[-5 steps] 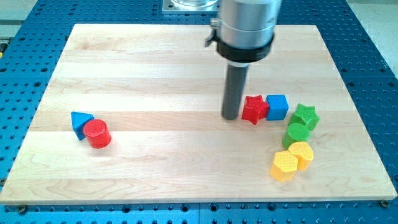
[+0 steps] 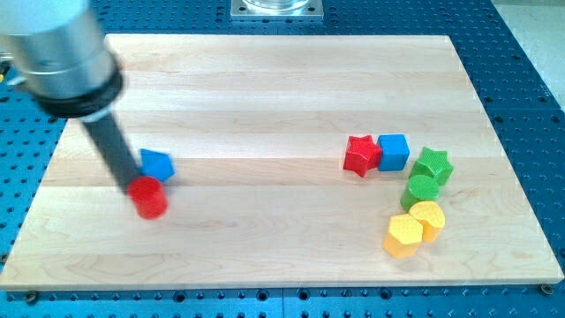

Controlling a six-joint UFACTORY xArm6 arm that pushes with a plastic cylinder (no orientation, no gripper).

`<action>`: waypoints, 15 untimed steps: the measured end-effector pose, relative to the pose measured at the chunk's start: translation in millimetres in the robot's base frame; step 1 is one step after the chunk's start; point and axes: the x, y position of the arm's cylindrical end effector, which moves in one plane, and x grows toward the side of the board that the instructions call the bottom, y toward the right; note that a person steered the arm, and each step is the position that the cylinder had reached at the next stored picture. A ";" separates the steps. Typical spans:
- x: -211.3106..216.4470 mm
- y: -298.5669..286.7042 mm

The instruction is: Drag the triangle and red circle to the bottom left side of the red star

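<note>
My tip (image 2: 129, 188) is seen low on the view's left of the wooden board (image 2: 265, 79), pressed against the upper left of the red circle (image 2: 150, 198), with the blue triangle (image 2: 156, 165) just beside the rod on its right; no jaws are carried by the rod, so nothing is pinched. The red star (image 2: 360, 155) is found well apart toward the view's right, touching the blue cube (image 2: 393, 151), and a broad stretch of bare board is left between the two groups. The green star (image 2: 433, 165), green cylinder (image 2: 420, 190), yellow heart (image 2: 428, 217) and yellow hexagon (image 2: 403, 235) are clustered near the right edge.

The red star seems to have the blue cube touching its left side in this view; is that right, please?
Not quite: the camera view shows the blue cube touching the red star on its right side, not its left.
</note>
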 end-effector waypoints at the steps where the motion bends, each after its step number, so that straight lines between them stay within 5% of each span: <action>1: -0.7 66.7; 3: -27.1 -27.5; 5: -32.5 148.1; 6: -25.0 166.2; 8: -1.5 108.4; 10: 11.8 181.5; 12: 107.5 125.4; 14: 76.6 -33.0; 15: 34.3 -20.0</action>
